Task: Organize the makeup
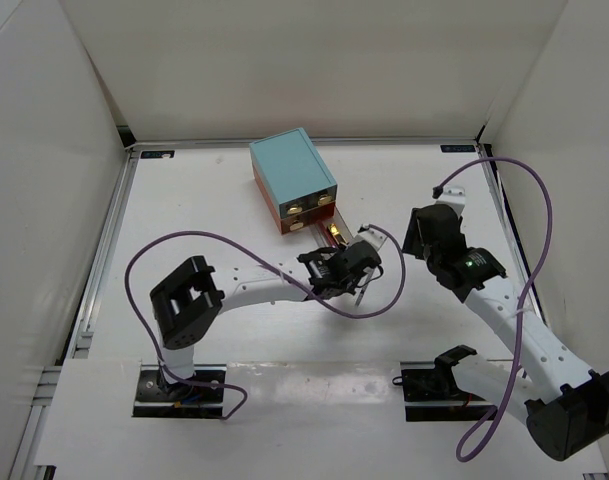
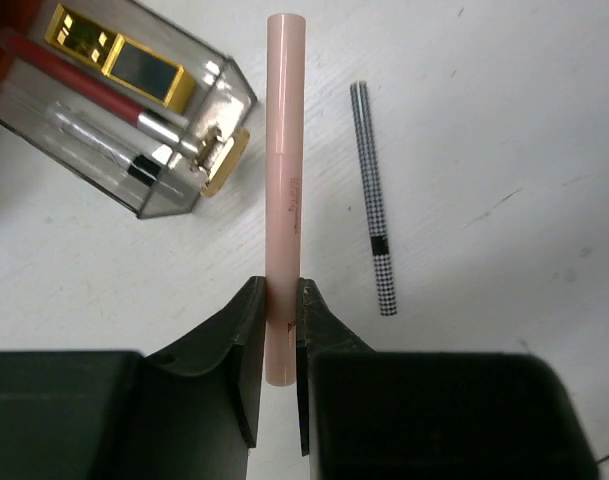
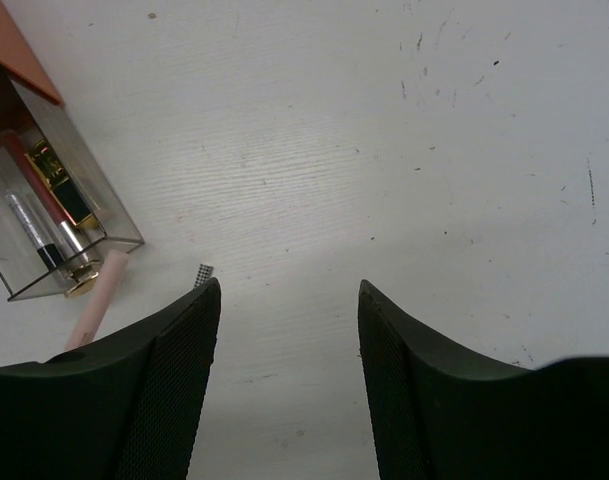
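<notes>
Between the left gripper's (image 2: 281, 300) fingers (image 2: 246, 330) sits a pink stick (image 2: 285, 150), pinched near its rear end. Both pads press on its sides, and a short stub shows behind the grip. Most of the stick's length runs straight ahead of the fingers, over the white table (image 2: 484, 120).

Just to the right of the held stick, and apart from it, a checkered stick (image 2: 374, 200) lies flat on the table. It is roughly parallel to the pink stick but angled slightly away at its near end.

Ahead and to the left of the fingers stands a clear drawer (image 2: 174, 195) with a gold handle (image 2: 224, 165). The handle lies close beside the pink stick. Inside the drawer lie a gold lipstick (image 2: 124, 60), a red pencil (image 2: 84, 85) and what appears to be a clear tube (image 2: 94, 145) with a silver and black end.

From above, the drawer is pulled out of a teal box (image 1: 292, 172) lying beyond the left gripper.

To the right, the right gripper (image 3: 288, 300) hangs over bare table with its fingers spread wide and nothing between them. From this gripper, the drawer lies ahead and to the left. The tips of the pink stick and the checkered stick show just beyond its left finger (image 3: 174, 380).
</notes>
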Controlling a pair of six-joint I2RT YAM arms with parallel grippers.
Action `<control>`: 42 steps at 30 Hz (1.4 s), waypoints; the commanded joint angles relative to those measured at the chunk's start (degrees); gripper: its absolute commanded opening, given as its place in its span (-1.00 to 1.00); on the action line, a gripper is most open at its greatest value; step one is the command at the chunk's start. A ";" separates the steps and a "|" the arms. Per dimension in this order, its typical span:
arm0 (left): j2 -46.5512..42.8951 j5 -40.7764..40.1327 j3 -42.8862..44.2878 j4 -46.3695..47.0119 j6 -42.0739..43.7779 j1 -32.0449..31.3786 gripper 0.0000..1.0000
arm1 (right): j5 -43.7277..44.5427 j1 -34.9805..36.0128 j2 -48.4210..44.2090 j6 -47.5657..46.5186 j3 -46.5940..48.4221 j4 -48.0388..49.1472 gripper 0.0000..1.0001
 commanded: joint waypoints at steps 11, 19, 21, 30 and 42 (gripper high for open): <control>1.54 -9.55 17.81 -11.16 -23.28 4.69 -0.82 | 1.03 -0.29 1.56 -1.25 1.40 2.92 0.21; 4.70 -8.34 22.21 -16.07 -35.94 6.36 -0.81 | 1.56 -0.29 -0.38 -0.37 1.66 0.64 0.21; 5.05 -7.44 22.38 -18.52 -37.69 6.45 -0.81 | 1.91 -0.37 -1.08 -0.20 1.40 0.46 0.21; 6.81 -0.89 23.00 -23.46 -44.30 10.66 -0.82 | 1.56 -0.29 -1.96 1.03 0.78 -0.42 0.21; 10.15 4.69 25.90 -23.81 -44.38 13.66 -0.82 | 2.61 -0.29 -2.66 1.73 1.04 -1.47 0.21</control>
